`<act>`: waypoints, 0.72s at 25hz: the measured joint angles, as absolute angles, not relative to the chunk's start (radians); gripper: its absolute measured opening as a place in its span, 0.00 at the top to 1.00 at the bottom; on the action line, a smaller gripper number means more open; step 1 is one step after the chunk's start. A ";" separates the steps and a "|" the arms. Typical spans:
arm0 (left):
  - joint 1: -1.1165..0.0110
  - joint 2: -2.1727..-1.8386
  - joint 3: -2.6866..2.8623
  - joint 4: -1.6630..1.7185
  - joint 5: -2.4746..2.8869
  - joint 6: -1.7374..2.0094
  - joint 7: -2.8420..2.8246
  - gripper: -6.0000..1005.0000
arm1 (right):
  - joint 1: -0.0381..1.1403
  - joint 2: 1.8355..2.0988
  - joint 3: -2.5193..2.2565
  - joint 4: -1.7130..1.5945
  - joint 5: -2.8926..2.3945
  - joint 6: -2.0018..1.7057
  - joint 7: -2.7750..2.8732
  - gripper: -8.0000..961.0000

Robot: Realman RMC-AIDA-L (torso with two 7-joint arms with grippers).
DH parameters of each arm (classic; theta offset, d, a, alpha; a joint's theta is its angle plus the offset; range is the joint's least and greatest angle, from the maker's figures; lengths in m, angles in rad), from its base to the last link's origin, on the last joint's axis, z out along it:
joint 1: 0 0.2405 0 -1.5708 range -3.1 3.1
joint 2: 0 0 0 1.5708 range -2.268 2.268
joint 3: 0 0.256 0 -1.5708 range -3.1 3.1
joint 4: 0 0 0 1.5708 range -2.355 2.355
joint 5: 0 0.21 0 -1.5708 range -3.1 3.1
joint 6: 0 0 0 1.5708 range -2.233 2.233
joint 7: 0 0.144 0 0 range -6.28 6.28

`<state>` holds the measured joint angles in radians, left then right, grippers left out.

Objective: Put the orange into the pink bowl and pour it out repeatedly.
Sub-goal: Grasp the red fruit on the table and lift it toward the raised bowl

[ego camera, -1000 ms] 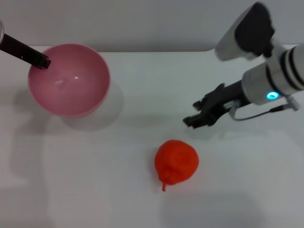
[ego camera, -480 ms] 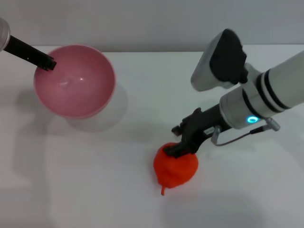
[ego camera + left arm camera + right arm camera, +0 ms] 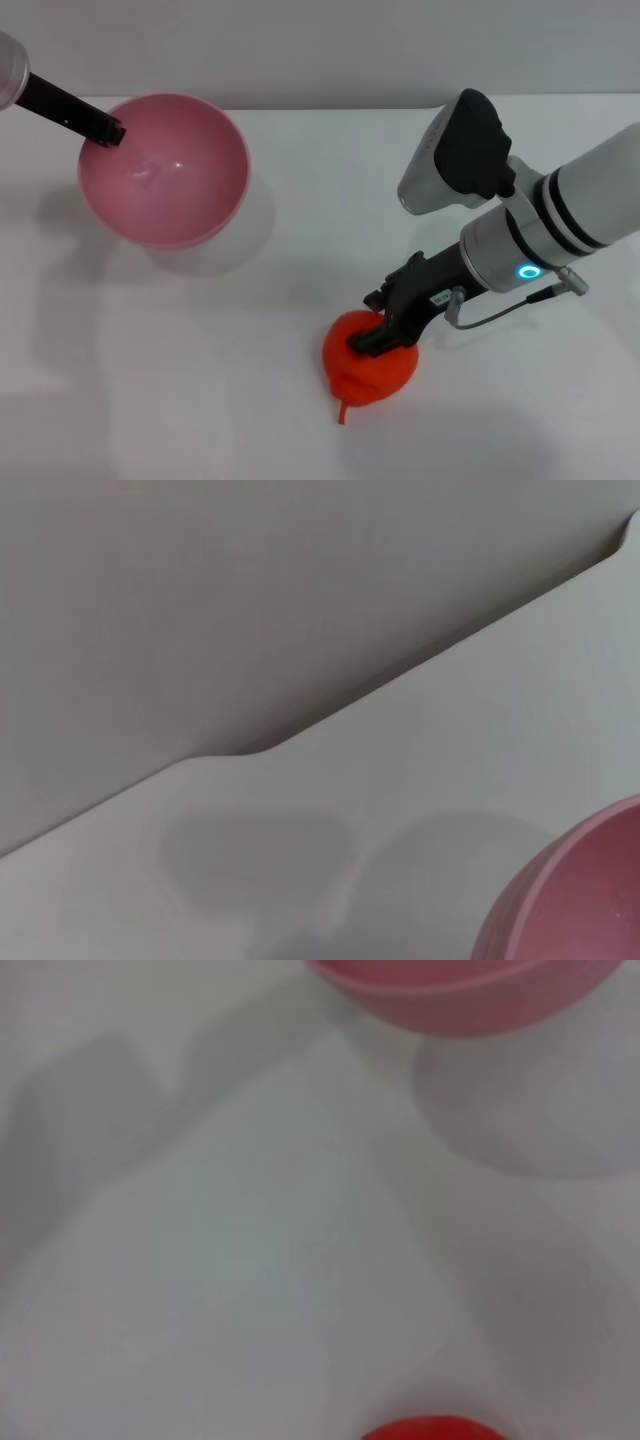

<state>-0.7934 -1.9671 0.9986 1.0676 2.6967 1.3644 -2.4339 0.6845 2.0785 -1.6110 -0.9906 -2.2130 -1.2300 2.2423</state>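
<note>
1. Nearest the camera: the orange (image 3: 370,362) on the white table (image 3: 250,400), resting toward the near edge and a little right of centre, red-orange and lumpy, with a small stem nub pointing toward the viewer.
2. Pressed onto its top: the right gripper (image 3: 375,335), black, reaching in from the right and angled down; fingertips touching the fruit's upper surface, one dark finger (image 3: 392,318) visible over the top. Cannot tell from the head view how wide the fingers stand, nor whether the fruit is actually clamped.
3. Behind the gripper: the right arm's white forearm with black bands and a lit blue-green ring (image 3: 527,271), a thin grey cable looping beneath, and a grey and black camera housing (image 3: 455,150) riding above.
4. In the right wrist view: only the top sliver of the orange (image 3: 435,1428) at the edge, bare table beyond, and the underside of the pink bowl (image 3: 470,990) far off.
5. Farther back, at the left of the table: the pink bowl (image 3: 165,170), upright, glossy, nothing inside, well apart from the orange.
6. At the bowl's far-left rim: the left gripper (image 3: 105,130), a dark bar coming in from the upper left, its tip on the rim; finger state cannot be told.
7. In the left wrist view: a slice of pink bowl (image 3: 580,890), the table edge and a grey wall (image 3: 250,600).
</note>
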 joint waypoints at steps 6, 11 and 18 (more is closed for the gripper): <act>-0.797 -1.970 1.000 1.068 2.697 1.356 -2.434 0.95 | 0.696 2.077 -1.629 -0.970 -2.204 -1.236 2.235 0.44; -0.799 -1.973 1.000 1.068 2.697 1.354 -2.434 0.95 | 0.696 2.076 -1.632 -0.968 -2.203 -1.237 2.232 0.55; -0.804 -1.975 1.000 1.068 2.697 1.354 -2.433 0.95 | 0.679 2.073 -1.607 -1.006 -2.202 -1.239 2.237 0.81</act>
